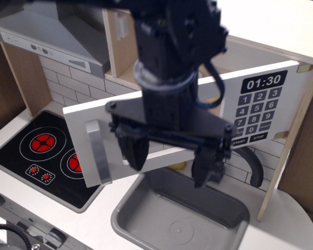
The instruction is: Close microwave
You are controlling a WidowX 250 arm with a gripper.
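The microwave (261, 99) is a light-wood box with a white door that stands swung open toward me. Its grey bar handle (98, 152) is at the door's left end. The black keypad (256, 115) with the 01:30 clock is at the right. My black gripper (169, 159) hangs in front of the door's window, open and empty, fingers pointing down, one finger (134, 151) left and one (204, 165) right. It hides most of the window. I cannot tell whether it touches the door.
A grey slanted range hood (47, 36) is at the upper left. A black stove top with red burners (44, 148) lies below it. A grey sink basin (182, 219) sits under the gripper, with a dark faucet (253, 166) behind it.
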